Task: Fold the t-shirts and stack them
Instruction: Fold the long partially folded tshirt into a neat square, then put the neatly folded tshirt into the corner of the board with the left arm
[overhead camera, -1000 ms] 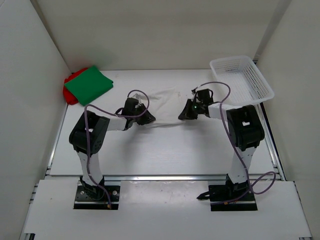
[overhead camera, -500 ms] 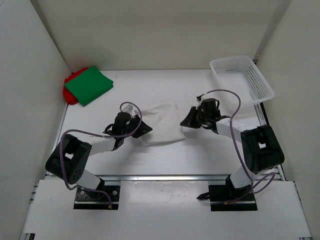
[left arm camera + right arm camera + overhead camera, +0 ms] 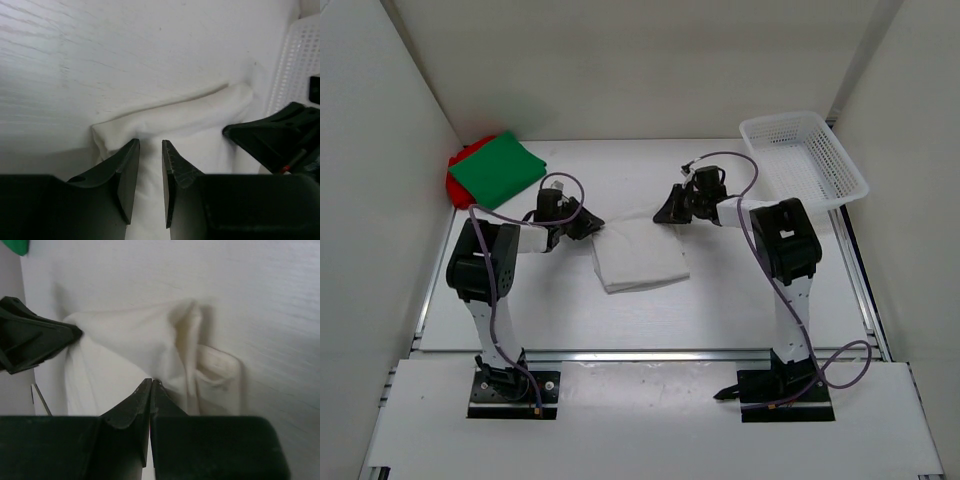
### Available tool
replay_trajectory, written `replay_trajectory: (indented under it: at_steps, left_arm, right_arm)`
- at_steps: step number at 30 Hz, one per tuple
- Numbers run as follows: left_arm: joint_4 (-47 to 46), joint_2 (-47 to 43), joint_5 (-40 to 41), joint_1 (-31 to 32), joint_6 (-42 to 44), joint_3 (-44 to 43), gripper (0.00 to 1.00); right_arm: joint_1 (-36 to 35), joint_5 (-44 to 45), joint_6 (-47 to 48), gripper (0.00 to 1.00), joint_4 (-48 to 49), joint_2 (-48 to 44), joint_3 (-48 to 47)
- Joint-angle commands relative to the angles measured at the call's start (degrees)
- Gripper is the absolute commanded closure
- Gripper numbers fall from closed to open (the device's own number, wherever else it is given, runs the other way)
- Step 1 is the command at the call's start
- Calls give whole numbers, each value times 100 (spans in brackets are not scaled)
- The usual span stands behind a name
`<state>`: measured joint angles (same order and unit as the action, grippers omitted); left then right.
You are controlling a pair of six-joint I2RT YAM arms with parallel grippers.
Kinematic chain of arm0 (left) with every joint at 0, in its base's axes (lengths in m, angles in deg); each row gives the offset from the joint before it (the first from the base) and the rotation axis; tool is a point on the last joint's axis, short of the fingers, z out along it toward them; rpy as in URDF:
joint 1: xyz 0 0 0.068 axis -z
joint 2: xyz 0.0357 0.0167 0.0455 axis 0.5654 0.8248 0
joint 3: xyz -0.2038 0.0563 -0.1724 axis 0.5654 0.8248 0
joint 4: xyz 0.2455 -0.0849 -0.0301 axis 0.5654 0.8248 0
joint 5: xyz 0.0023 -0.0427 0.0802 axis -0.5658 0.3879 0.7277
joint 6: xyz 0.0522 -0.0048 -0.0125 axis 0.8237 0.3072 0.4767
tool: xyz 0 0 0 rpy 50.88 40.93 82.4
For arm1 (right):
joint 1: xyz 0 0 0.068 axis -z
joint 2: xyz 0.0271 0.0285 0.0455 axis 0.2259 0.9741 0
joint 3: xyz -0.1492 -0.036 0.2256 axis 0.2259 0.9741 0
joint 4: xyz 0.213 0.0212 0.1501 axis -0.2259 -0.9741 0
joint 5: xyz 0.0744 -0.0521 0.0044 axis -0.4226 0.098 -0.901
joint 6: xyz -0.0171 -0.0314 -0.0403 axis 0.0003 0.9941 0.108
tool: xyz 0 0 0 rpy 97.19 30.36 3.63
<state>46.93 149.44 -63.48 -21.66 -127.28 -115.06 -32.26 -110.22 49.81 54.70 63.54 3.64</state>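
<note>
White cloth t-shirt [image 3: 642, 258] lies mid-worktop [image 3: 620, 315] as a rough folded rectangle, between the two arms. Left tool [image 3: 584, 224] sits at its far-left corner and right tool [image 3: 671, 207] at its far-right corner, both low on the cloth. Judgement: the matched corner holds keep the folded edge square to the far edge. A one-sided hold would skew it.

Left tool: fingers a narrow slot apart, white cloth showing in the slot. Gripping a thick hem or let go, cannot tell. Right tool: clenched tip to tip, and creases in the cloth run into the tips, so I read it as pinching the shirt's edge.

Green cloth t-shirt [image 3: 500, 168] is folded and sits on the red cloth t-shirt [image 3: 454, 186] in the far-left corner of the worktop, well apart from the white one. Judgement: that's the stack, and white goes on top once its fold is done. White plastic mesh basket [image 3: 850, 172] is at the far right, not involved.

Hard to read:
- Red shirt is mostly covered by green. Only its left edge shows, so how it is folded is unknown.
- Layer count of the white shirt is not visible from above.
- Right wrist view shows a loose lump beside the main ridge. Sleeve or tucked hem, cannot say.
- Both wrist views lose the near part of the shirt behind the tool bodies.
</note>
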Motion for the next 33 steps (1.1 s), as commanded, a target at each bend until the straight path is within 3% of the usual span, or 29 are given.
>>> replay_trajectory:
  at_steps: [1, 5, 9, 11, 14, 17, 19, 24, 27, 31, 33]
  left_arm:
    - [-109, -5, -262, -327, 1, 76, 63]
    - [-936, -206, -622, -556, -447, 674, 50]
    - [-1175, -908, -510, -592, -528, 1158, 33]
    - [-808, -1557, -265, -592, -257, 1377, 31]
    - [-96, -2313, 446, -365, 316, 1835, 30]
    - [389, -2947, 992, -58, 694, 2292, 24]
    - [538, -3194, 1344, 189, 861, 2617, 22]
    - [1048, -2907, 1425, 620, 1143, 2618, 19]
    - [664, -2591, 1223, 595, 985, 2802, 19]
    - [154, -1748, 1030, 1050, 722, 2514, 23]
    - [-320, -1292, 653, 1175, 406, 2303, 33]
  right_arm:
    - [197, -315, -157, 100, 211, 204, -164]
    - [285, -482, -210, 100, 257, 336, -233]
    - [276, -588, -167, 100, 195, 39, -217]
    - [198, -553, -149, 91, 222, -285, -129]
    - [119, -449, 8, 62, 108, -910, -23]
    - [22, -89, 255, 46, -129, -1552, 302]
    - [-5, 96, 194, 41, -60, -2183, 941]
    - [-188, 290, -368, 28, 906, -3459, 2560]
    - [-364, 457, -378, 26, 1030, -3970, 3105]
    - [-541, 589, -412, 24, 1065, -4391, 3588]
    - [-558, 589, -544, 25, 1241, -4637, 3922]
